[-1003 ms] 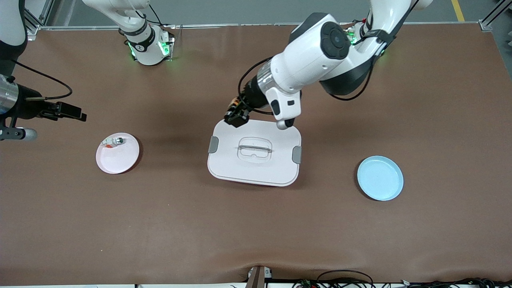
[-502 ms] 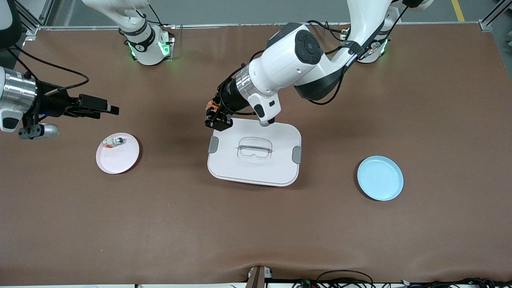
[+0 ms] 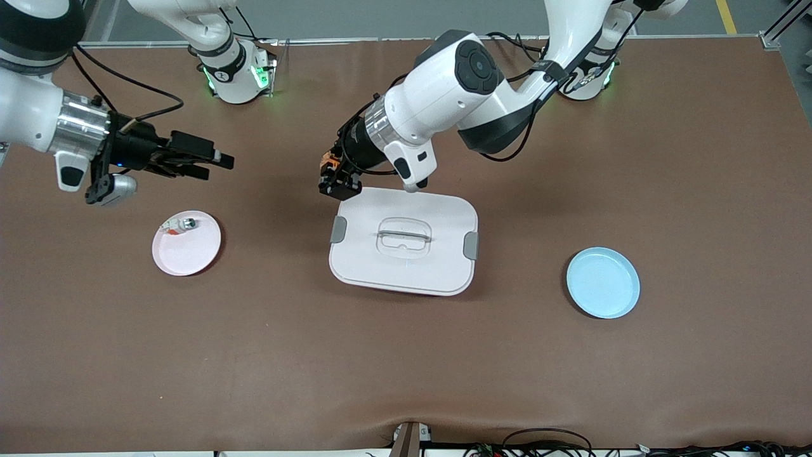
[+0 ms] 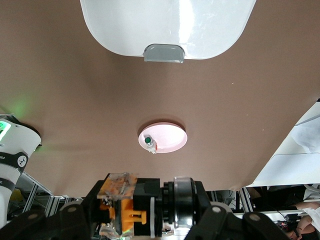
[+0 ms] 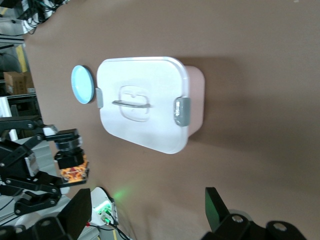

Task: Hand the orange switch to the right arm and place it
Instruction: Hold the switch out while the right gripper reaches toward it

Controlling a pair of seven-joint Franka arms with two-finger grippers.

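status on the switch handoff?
Done: the left gripper is shut on the orange switch, up beside the white box. In hand: the right gripper, fingers open, points toward it, apart from it. Left: the handoff and the placing; the pink plate holds only a small silver piece.

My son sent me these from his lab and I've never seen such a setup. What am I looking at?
Two white robot arms stand at a brown table. One picture looks down from a high camera facing them; the other two come from cameras on each arm's wrist. On the table lie a white lidded box, an empty round blue plate and a round pink plate with a small silver piece. The left pincer, over the table beside the box, is shut on a tiny orange-and-black switch. The right pincer hangs open above the table.
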